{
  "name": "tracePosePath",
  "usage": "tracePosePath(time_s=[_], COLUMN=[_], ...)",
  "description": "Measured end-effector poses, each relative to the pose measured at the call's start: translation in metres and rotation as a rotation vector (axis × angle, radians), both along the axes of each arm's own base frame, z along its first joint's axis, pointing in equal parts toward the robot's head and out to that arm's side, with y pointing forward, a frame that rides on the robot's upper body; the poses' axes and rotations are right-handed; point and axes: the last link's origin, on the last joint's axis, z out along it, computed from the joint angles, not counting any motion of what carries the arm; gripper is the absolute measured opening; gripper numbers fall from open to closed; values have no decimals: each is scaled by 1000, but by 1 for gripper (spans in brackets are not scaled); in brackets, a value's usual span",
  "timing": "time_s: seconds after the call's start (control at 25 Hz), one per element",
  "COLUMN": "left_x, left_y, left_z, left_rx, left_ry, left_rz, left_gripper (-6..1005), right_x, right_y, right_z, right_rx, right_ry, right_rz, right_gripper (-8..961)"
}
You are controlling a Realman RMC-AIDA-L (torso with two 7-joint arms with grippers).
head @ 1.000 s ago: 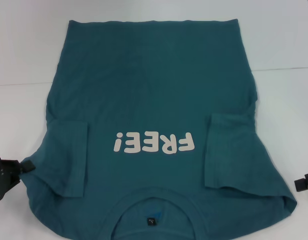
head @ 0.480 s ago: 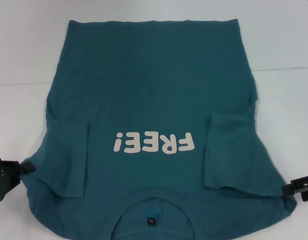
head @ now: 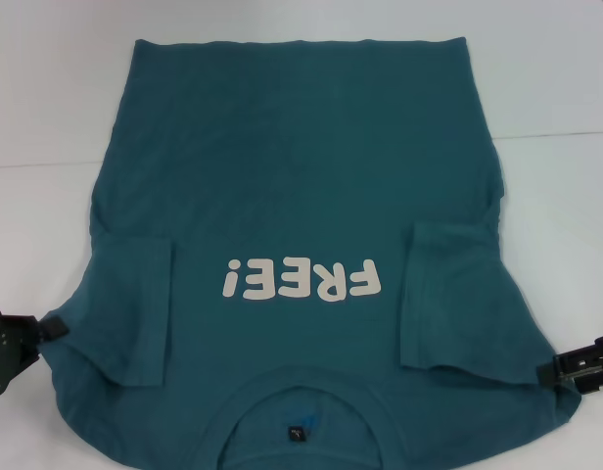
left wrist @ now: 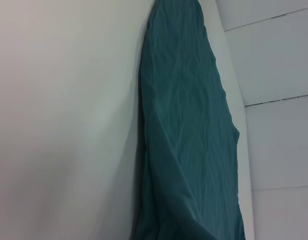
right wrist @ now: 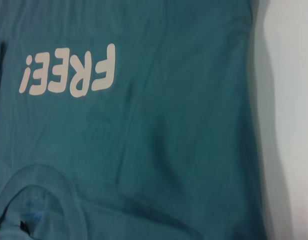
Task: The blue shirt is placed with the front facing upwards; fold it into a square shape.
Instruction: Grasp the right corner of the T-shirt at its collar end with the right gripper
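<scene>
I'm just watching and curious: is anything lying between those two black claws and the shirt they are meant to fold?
Nothing visible. The large dark teal-blue cotton T-shirt lies alone on the white table. The left end effector is at its shoulder edge, and the right end effector at the opposite shoulder edge.

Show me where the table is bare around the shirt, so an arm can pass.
Bare white table lies left of the blue shirt, right of it, and in a strip beyond its far hem. It is crowded at the near shoulders: the left gripper and right gripper sit at the shirt's edges.
</scene>
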Motion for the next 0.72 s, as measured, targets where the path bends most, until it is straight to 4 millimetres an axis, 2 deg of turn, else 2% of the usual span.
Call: tracePosePath(time_s=[0.72], left_x=[0], left_y=[0], left_z=[0], left_rx=[2], left_ry=[-2], left_rz=[1], left_gripper=[7], right_x=[-8], right_y=[6], right_z=[-14], right_rx=[-40], right_ry=[-21], right_rz=[30], right_gripper=[815])
